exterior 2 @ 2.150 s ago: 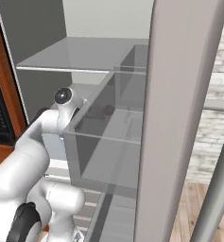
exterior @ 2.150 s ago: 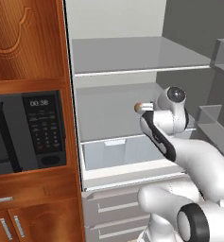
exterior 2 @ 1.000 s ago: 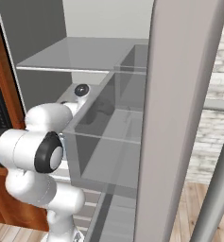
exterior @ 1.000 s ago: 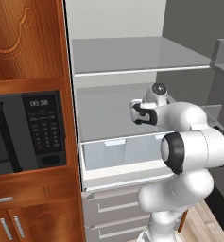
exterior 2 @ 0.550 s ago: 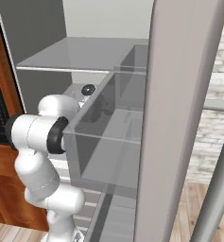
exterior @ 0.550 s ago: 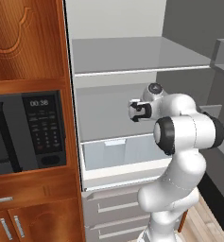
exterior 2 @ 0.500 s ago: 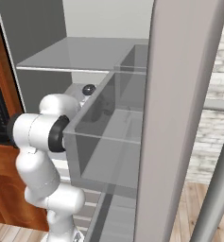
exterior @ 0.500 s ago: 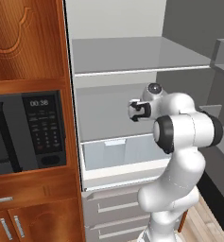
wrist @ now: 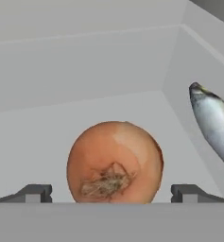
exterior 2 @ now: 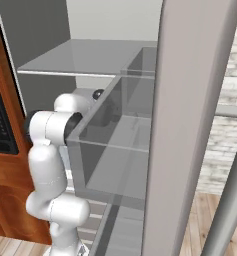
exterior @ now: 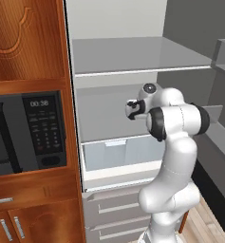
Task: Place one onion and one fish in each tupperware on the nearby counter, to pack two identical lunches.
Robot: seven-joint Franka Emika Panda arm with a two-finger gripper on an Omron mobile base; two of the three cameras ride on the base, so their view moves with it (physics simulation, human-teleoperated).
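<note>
onions: 1 (wrist: 114,163) | fish: 1 (wrist: 212,123) | end effector (wrist: 112,193): 1, fingers apart

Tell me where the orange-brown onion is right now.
In the hand view the orange-brown onion sits low and centred on the grey fridge shelf, between the open jaws, with a grey fish to its right by the side wall.

White arm (exterior: 173,156), dark joints.
</note>
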